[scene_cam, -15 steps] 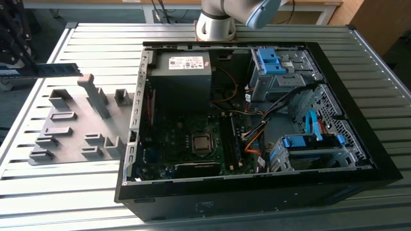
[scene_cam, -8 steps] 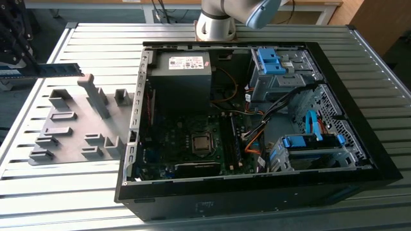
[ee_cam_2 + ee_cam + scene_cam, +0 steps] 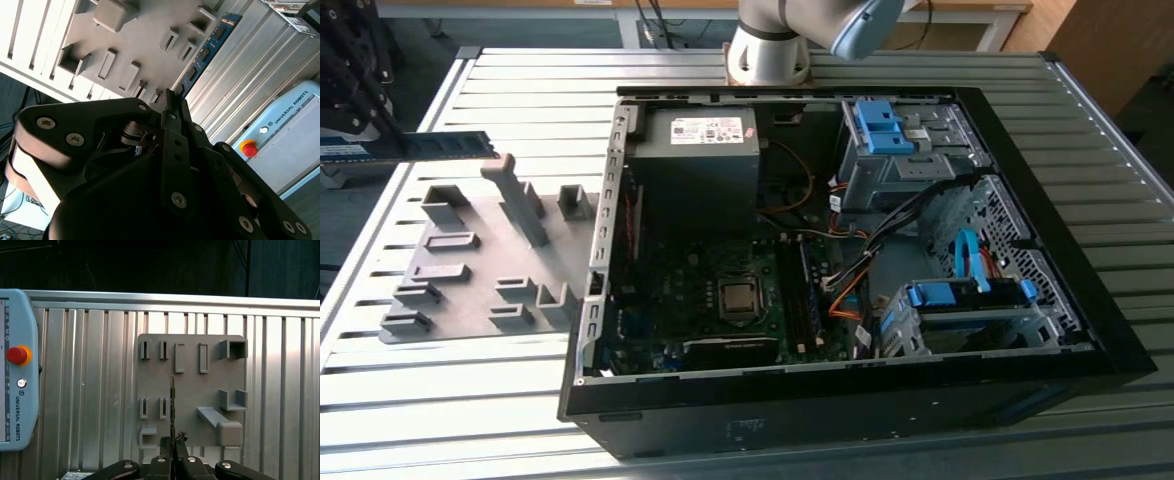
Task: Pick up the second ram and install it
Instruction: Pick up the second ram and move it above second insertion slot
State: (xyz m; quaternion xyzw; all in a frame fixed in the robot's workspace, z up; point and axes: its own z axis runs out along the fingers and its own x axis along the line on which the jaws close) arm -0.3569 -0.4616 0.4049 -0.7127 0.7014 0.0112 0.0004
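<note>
My gripper (image 3: 172, 441) is shut on the second ram (image 3: 172, 400), a thin dark stick seen edge-on in the first wrist view, sticking out from the fingertips over the grey holder plate (image 3: 190, 385). In the second wrist view the ram (image 3: 205, 50) shows its blue-green face and black chips, running away from the gripper (image 3: 171, 100). The exterior view has the ram (image 3: 447, 144) hanging level above the table, beyond the far left corner of the holder plate (image 3: 467, 270). It is clear of the holder blocks.
An open black computer case (image 3: 854, 400) lies on the slatted metal table (image 3: 427, 400), right of the holder plate, with the motherboard (image 3: 720, 300), cables and blue drive bays exposed. A light blue teach pendant (image 3: 15, 370) with a red button lies beside the plate. The arm's base (image 3: 767, 50) stands behind the case.
</note>
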